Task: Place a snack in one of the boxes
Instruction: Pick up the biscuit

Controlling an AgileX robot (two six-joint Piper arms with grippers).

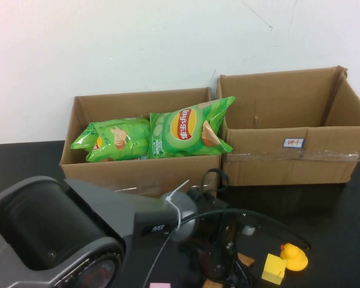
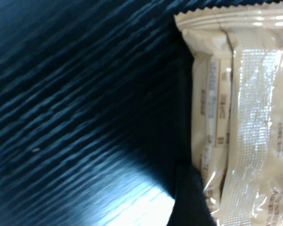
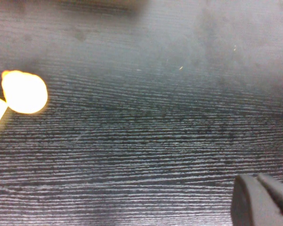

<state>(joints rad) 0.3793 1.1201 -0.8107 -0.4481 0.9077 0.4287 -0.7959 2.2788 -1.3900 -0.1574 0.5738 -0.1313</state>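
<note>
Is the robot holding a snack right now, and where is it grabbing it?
Cannot be told. The left gripper's view shows a beige snack packet lying close on the black table, but only one finger, at its left edge. The right gripper, shut, holds nothing.

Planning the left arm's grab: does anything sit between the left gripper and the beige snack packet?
Nothing visible does. The left gripper is down at the beige snack packet, which lies uncovered on the black table. The right gripper, shut, is high over the table near the yellow duck.
</note>
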